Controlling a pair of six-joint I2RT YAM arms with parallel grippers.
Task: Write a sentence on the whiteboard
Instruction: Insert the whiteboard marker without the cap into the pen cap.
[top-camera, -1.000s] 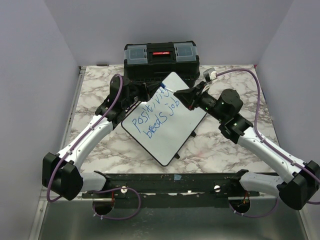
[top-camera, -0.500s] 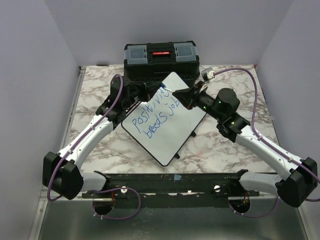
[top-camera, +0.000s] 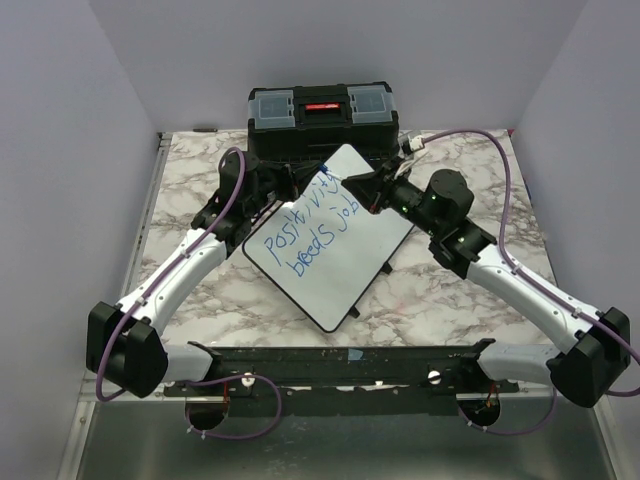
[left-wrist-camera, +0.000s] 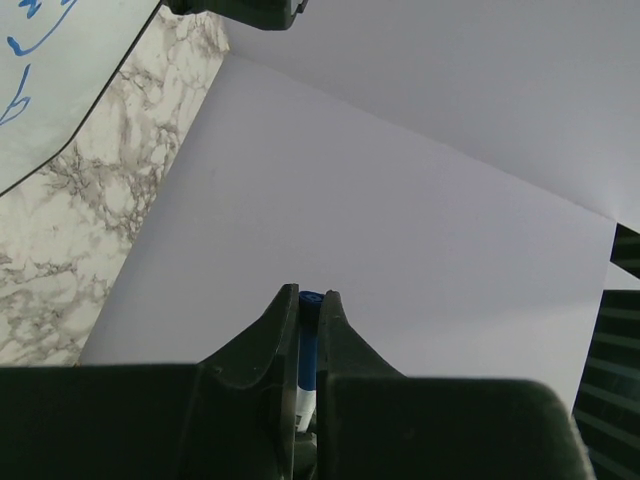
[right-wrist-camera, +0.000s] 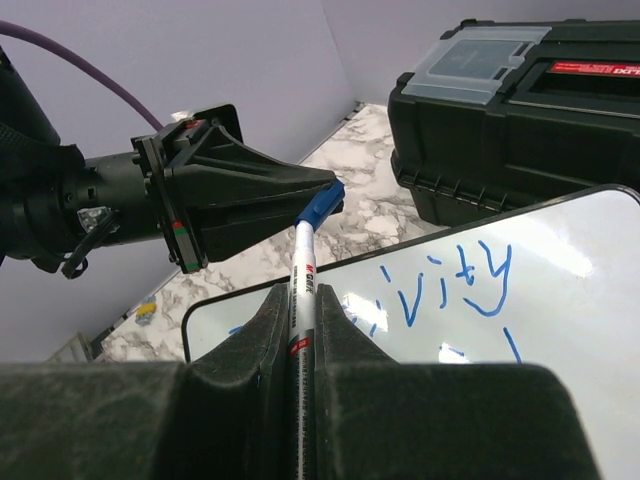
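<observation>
The whiteboard (top-camera: 335, 270) lies tilted on the marble table, with the blue sentence (top-camera: 305, 235) across its upper half in two slanted lines. Both grippers meet above its far corner. My right gripper (right-wrist-camera: 302, 292) is shut on the white barrel of a marker (right-wrist-camera: 303, 270), whose blue cap (right-wrist-camera: 322, 207) sits between the fingertips of my left gripper (right-wrist-camera: 325, 190). In the left wrist view that gripper (left-wrist-camera: 310, 293) is shut on the blue cap (left-wrist-camera: 309, 330). Part of the sentence (right-wrist-camera: 470, 280) shows under the marker.
A black toolbox (top-camera: 322, 118) with clear lid compartments stands right behind the whiteboard, close to both grippers. Purple cables loop over each arm. Enclosure walls border the table at left, right and back.
My right arm has moved a little left and back, bringing its gripper closer to the left gripper, which already held the marker's blue cap. The left arm has barely moved.
</observation>
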